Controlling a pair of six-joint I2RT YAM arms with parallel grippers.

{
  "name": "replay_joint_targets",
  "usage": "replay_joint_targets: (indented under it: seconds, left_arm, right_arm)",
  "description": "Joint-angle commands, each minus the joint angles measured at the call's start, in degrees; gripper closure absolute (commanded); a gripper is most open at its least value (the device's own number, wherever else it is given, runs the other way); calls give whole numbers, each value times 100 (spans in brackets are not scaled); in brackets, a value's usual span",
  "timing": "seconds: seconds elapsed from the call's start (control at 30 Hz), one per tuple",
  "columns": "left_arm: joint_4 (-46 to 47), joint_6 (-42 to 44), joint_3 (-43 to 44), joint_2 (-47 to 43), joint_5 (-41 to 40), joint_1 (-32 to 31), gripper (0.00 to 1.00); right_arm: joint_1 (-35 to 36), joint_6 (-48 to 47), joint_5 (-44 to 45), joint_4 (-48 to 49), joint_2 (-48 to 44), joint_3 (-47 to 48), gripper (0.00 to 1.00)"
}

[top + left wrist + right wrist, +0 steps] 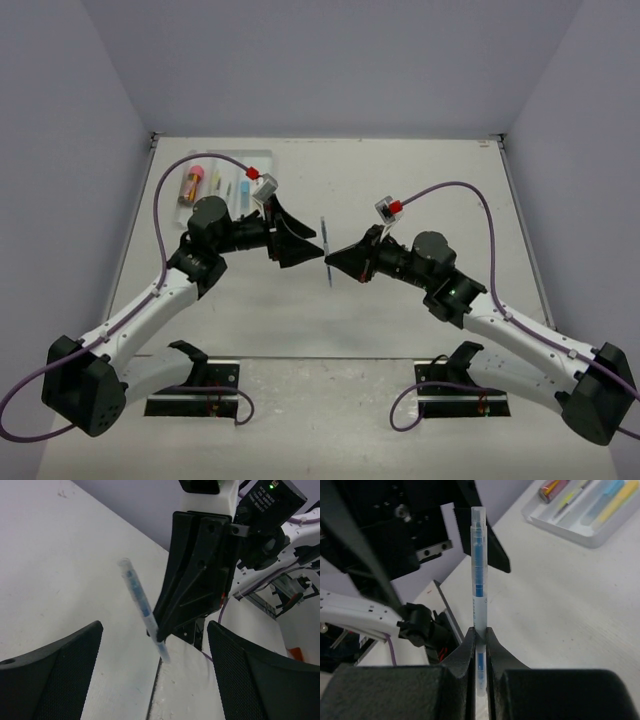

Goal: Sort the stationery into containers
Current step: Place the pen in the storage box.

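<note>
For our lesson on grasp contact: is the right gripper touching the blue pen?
Touching. In the right wrist view the right gripper pinches the blue pen from both sides, no gap visible.

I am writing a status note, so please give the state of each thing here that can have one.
Clear blue pen: held up between both arms.
Right fingers: shut on the pen.
Left fingers: open, holding nothing.
White tray: on the table, several stationery items inside.
</note>
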Motion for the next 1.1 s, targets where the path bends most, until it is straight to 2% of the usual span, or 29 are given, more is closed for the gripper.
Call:
replay_joint_targets:
  seconds: [0.0, 0.1, 0.23, 0.33, 0.37, 0.4, 0.43, 0.47, 0.5, 0.53, 0.57, 0.6, 0.63, 0.67, 0.7, 0.77, 0.83, 0.97, 1.07]
  left_arm:
    - [939, -308, 115, -10, -95, -13, 24]
    - [953, -288, 258, 136, -176, -128, 30]
    - [1016, -353, 369, 340, -184, -263, 51]
    - [1133, -417, 436, 483, -107, -351, 78]
    - [1059, -362, 464, 514, -70, -367, 95]
    - [813, -275, 519, 541, -104, -373, 100]
    - [502, -150, 631, 567, -240, -363, 100]
    - [-331, 209, 789, 604, -694, -341, 100]
    - [-972, 707, 1236, 706, -1164, -295, 100]
    - [-2311, 960, 1889, 810, -2515, -281, 100]
    - [-3160, 1308, 2387, 1183, -3682, -257, 100]
    - [-3803, 1398, 2849, 1292, -4904, -251, 100]
    - [-4495, 1553, 3523, 1768, -6879, -137, 100]
    - [-4790, 1857, 3964, 2406, -8126, 90, 100]
    - [-4963, 2171, 4328, 3033, -9021, 339, 100]
    - [-5334, 2424, 5248, 3971, -9517, 818, 100]
    - [-5383, 2620, 6137, 4559, -9491, 1146, 100]
    - [-4482, 3318, 6463, 5167, -8982, 1569, 100]
    - [-4276, 3665, 6657, 5432, -8671, 1635, 100]
  right_arm:
    - [16, -306, -701, 514, -161, 98, 100]
    - [16, -336, -697, 462, -269, 176, 100]
    - [16, -412, -727, 298, -197, 323, 100]
    - [16, -401, -632, 326, -115, 358, 100]
    - [16, -388, -560, 319, -98, 374, 99]
    - [16, -359, -488, 306, -81, 392, 91]
    - [16, -367, -381, 239, -63, 420, 71]
    - [16, -414, -59, -43, -48, 503, 22]
    - [16, -435, 622, -581, -48, 569, 2]
    - [9, -360, 1678, -938, -41, 714, 1]
    - [7, -261, 2486, -1753, 41, 836, 1]
    - [7, -142, 2662, -1981, 66, 944, 1]
    - [-134, -6, 3353, -2519, 167, 1076, 1]
    - [-221, 35, 3580, -2798, 201, 1109, 1]
    - [-274, 38, 3591, -2937, 197, 1108, 1]
    - [-281, -103, 3343, -2911, 6, 1058, 1]
    - [-292, -286, 3299, -2883, -125, 979, 1]
    - [-300, -557, 3272, -2871, -321, 960, 1]
    - [-301, -711, 3054, -2825, -315, 996, 1]
